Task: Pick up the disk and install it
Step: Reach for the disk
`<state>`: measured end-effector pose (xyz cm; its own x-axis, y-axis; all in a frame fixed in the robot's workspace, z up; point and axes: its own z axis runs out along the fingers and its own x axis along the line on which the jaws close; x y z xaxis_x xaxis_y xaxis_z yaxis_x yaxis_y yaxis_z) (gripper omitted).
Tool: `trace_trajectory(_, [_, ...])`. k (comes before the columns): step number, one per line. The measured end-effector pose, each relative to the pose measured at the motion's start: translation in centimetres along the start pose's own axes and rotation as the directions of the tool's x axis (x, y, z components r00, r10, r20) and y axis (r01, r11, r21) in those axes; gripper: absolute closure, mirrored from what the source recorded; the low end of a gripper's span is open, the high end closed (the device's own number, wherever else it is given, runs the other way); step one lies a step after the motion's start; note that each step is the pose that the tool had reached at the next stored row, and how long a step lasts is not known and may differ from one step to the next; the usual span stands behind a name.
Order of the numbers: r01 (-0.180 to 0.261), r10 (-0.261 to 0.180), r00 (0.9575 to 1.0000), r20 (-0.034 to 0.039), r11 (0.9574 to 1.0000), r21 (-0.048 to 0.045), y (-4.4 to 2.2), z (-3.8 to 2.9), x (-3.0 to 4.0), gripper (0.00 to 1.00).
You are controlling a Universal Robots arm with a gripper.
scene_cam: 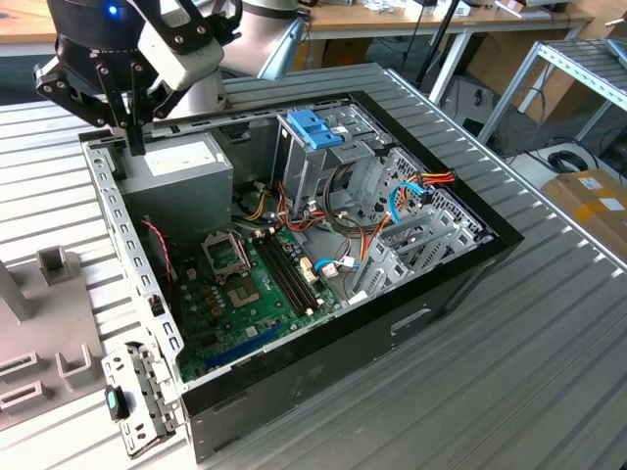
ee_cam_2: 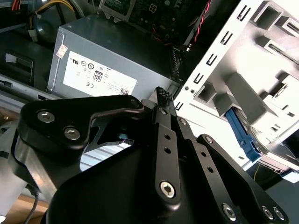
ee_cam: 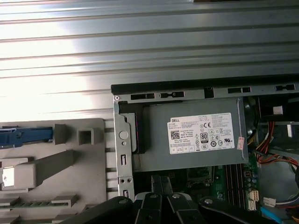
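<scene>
The claw point(ee_cam_2: 161, 93) looks shut and empty near the power supply point(ee_cam_2: 100, 70) inside the computer case point(scene_cam: 323, 362). We judge pickup not yet begun: the disk point(ee_cam_2: 240, 135) sits in the grey holder point(ee_cam_2: 275, 70) beside the case, so grasping calls for an opened claw there.

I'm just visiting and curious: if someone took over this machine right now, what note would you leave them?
Gripper: shut, empty, hovering by the power-supply box at a corner of the open computer case.
Disk: in the grey holder beside the case, with its blue rail showing.
Done: nothing that shows.
Left: the disk is not yet picked up or installed.
</scene>
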<state>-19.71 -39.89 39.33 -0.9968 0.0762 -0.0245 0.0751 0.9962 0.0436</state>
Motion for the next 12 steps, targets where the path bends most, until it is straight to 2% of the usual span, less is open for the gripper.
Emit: trace_trajectory(12, [0.000, 0.000, 1.0000, 0.0000, 1.0000, 0.0000, -0.03, -0.01, 0.33, 0.89])
